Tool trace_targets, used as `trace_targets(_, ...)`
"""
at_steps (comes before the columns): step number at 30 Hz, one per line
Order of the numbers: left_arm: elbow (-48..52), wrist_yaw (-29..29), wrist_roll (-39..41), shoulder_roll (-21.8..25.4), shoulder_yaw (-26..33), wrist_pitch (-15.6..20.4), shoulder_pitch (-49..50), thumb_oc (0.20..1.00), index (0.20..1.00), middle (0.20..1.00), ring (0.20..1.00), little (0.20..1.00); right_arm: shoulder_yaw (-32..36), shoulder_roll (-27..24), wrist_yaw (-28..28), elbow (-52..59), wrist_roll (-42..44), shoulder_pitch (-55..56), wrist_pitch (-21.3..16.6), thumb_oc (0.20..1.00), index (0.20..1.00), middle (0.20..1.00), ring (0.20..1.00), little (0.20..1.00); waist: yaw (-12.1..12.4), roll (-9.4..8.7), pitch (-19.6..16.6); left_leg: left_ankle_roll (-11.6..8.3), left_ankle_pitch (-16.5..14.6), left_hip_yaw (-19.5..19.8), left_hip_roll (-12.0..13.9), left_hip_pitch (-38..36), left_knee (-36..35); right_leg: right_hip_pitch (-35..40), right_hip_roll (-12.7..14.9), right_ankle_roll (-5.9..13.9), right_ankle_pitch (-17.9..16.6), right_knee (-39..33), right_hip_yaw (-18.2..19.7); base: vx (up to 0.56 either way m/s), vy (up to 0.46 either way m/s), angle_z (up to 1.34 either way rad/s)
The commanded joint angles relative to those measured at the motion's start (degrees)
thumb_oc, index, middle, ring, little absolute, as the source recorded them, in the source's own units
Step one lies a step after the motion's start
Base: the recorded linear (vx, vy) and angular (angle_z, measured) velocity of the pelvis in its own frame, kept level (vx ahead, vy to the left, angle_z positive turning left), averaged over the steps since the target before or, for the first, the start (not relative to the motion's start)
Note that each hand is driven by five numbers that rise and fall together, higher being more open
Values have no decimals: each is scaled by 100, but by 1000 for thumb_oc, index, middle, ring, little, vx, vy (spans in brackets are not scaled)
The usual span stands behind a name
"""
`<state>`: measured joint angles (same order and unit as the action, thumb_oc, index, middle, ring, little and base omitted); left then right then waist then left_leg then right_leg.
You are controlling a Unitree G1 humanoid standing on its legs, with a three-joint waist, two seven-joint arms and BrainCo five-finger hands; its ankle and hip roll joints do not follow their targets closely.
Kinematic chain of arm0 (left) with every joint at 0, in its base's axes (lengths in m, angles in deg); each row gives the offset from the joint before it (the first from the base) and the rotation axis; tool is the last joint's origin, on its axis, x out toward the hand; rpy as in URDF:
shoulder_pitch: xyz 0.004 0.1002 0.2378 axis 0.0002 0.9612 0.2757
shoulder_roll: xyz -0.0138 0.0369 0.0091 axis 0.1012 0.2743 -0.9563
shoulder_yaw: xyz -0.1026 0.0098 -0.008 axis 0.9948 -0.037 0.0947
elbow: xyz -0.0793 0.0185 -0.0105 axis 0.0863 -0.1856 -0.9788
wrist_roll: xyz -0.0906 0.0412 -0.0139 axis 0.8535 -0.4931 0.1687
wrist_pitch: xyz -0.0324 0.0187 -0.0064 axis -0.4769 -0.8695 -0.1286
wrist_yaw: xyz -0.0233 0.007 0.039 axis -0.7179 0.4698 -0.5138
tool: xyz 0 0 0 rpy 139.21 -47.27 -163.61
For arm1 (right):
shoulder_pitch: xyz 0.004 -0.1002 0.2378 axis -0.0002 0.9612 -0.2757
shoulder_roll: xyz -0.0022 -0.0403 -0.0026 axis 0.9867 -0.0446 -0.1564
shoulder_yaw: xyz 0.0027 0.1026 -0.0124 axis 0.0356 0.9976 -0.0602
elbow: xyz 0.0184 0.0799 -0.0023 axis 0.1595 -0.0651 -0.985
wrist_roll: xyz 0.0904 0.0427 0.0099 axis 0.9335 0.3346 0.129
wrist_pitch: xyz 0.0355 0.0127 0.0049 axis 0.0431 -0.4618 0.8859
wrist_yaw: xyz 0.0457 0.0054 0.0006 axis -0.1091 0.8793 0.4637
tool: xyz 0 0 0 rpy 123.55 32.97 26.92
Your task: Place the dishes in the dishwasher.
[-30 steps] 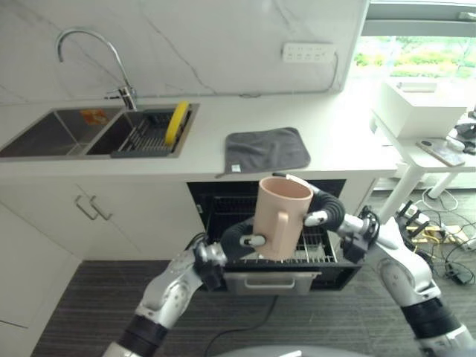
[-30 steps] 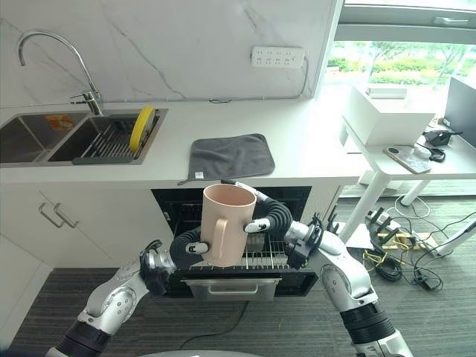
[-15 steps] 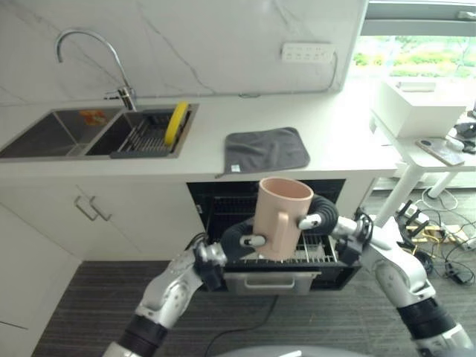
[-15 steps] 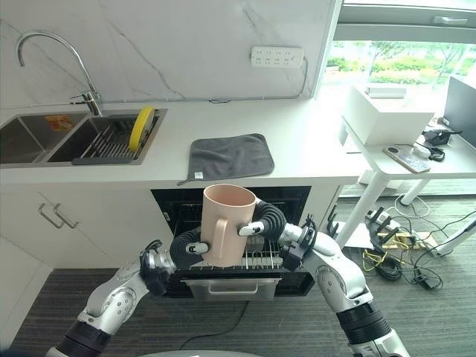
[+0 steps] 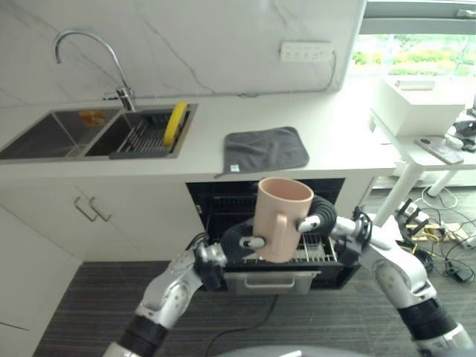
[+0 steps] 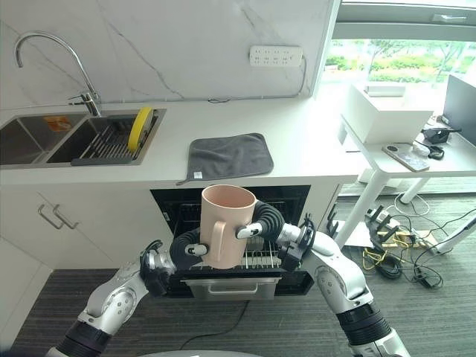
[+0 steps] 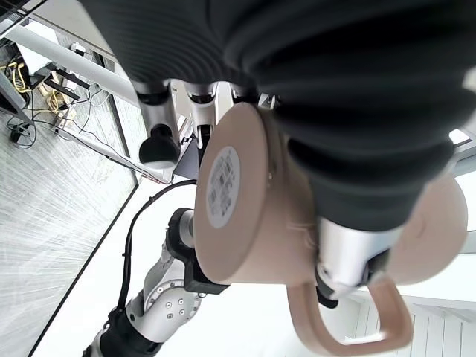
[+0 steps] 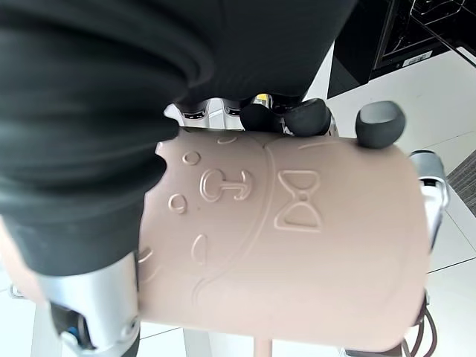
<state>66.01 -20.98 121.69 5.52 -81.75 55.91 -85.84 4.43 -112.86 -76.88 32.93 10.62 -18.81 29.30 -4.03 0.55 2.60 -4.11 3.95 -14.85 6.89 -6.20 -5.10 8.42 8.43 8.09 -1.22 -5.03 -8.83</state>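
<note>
Pink mug (image 5: 282, 218) is held mid-air in the left hand, upright, mouth up, long axis vertical, handle facing the robot. Left hand (image 5: 239, 242) wraps the mug's lower left side, fingers and thumb curled round it. Right hand (image 5: 318, 216) is still open around it from the right and a little higher, with a dark fingertip (image 5: 303, 223) showing on the near wall. The right wrist view shows the embossed mug wall with fingertips (image 8: 379, 123) hooked over its far edge. The left wrist view shows the mug base with the left hand's fingers behind the mug's side wall.

Directly below and behind the mug is the pulled-out dishwasher rack (image 5: 321, 251), wire tines up. Its front lip and handle (image 5: 265, 281) sit just under the left hand. The rack wire visible to the right of the mug looks bare; the part behind the mug is hidden. The dishwasher opening (image 5: 223, 201) is dark, and the bench (image 5: 335, 130) edge runs straight above it, so there is open air between the mug rim and the bench underside. Grey carpet floor (image 5: 89, 305) lies nearest on the left, with white cabinet doors (image 5: 111, 219) left of the opening.

On the bench, a grey cloth (image 5: 265, 149) lies flat right above the opening. Further left, the sink (image 5: 97, 132) has a drying rack (image 5: 145, 136) in it with a yellow plate (image 5: 175, 123) standing on edge, and the tap (image 5: 89, 59) behind. A white side table (image 5: 416, 160) stands to the right, well apart.
</note>
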Motion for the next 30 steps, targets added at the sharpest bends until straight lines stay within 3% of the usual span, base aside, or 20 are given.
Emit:
trace_targets(1, -94, -89, -149, 19, -66, 169, -326, 200, 200, 200, 200, 200, -12, 255, -184, 569, 204, -621, -110, 1000, 1000, 1000, 1000, 1000, 119, -126, 56, -141, -486, 70, 407, -356, 10, -58, 105, 67, 51, 3, -268, 0, 0, 0)
trace_targets(18, -157, -305, -100, 42, -99, -2, -330, 200, 200, 200, 200, 200, -192, 280, -744, 603, 462, -750, 385, 1000, 1000, 1000, 1000, 1000, 141, -131, 39, -144, -477, 45, 416, -357, 10, -58, 104, 67, 51, 3, -276, 0, 0, 0)
trace_targets(30, -194, -345, -119, 42, -109, 43, -289, 200, 200, 200, 200, 200, -199, 326, -811, 618, 549, -719, 364, 1000, 1000, 1000, 1000, 1000, 139, -131, 48, -141, -472, 59, 412, -361, 10, -47, 82, 52, 60, 3, -255, 0, 0, 0)
